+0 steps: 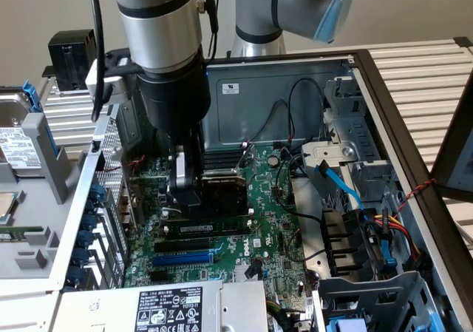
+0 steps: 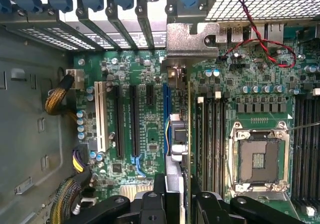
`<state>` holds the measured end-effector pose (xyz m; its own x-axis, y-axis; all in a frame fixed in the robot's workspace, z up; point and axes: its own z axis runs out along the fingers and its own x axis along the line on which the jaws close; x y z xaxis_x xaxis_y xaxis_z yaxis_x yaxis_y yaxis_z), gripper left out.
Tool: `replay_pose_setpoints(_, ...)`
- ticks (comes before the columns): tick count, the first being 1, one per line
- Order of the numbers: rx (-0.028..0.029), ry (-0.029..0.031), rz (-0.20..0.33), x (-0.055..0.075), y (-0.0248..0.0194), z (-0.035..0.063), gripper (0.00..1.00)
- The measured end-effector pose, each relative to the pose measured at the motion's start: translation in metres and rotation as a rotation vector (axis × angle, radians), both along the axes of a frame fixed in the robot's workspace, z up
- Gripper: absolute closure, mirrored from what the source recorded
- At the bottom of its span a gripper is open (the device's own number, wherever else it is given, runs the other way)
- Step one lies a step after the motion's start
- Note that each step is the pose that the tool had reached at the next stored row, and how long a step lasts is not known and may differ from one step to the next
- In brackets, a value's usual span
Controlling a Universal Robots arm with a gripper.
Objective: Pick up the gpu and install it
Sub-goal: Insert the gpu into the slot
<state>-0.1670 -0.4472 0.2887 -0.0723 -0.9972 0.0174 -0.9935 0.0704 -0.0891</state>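
Above motherboard, end effector vertical, gripping gpu

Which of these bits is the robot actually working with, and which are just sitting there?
Working with: gpu, gripped in the jaws; motherboard beneath it.
Just sitting there: hard drive, power supply, blue cable, empty processor socket.

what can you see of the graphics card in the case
The graphics card is a small green board with a black cooler cover on one face and a silver end bracket. It stands on edge over the motherboard, clamped in the pincer, bracket toward the case's slotted rear wall. It is held above the slot, not in it.
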Motion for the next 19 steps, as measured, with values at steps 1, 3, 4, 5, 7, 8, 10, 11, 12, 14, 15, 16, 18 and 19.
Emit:
replay_pose_setpoints(1, 0.0004, 0.0004, 0.000, 0.000, 0.0000, -0.0013, 0.72)
replay_pose_setpoints(3, 0.0010, 0.0032, 0.000, -0.001, 0.0000, -0.0036, 0.72)
replay_pose_setpoints(4, 0.0012, 0.0061, 0.000, -0.001, 0.0000, -0.0045, 0.72)
replay_pose_setpoints(5, 0.0017, 0.0115, 0.000, -0.001, 0.0000, -0.0051, 0.72)
replay_pose_setpoints(7, 0.0027, 0.0278, 0.000, -0.002, 0.0000, -0.0058, 0.72)
replay_pose_setpoints(8, 0.0031, 0.0357, 0.000, -0.002, 0.0000, -0.0064, 0.72)
replay_pose_setpoints(10, 0.0034, 0.0446, 0.000, -0.002, 0.0000, -0.0075, 0.72)
replay_pose_setpoints(11, 0.0033, 0.0458, 0.000, -0.003, 0.0000, -0.0081, 0.72)
replay_pose_setpoints(12, 0.0033, 0.0461, 0.000, -0.003, -0.0001, -0.0083, 0.72)
replay_pose_setpoints(14, 0.0035, 0.0462, 0.000, -0.004, -0.0002, -0.0098, 0.72)
replay_pose_setpoints(15, 0.0036, 0.0461, 0.000, -0.005, -0.0002, -0.0111, 0.72)
replay_pose_setpoints(16, 0.0035, 0.0461, 0.000, -0.005, -0.0003, -0.0124, 0.72)
replay_pose_setpoints(18, 0.0035, 0.0462, 0.000, -0.005, -0.0006, -0.0150, 0.72)
replay_pose_setpoints(19, 0.0037, 0.0464, 0.000, -0.005, -0.0007, -0.0162, 0.72)
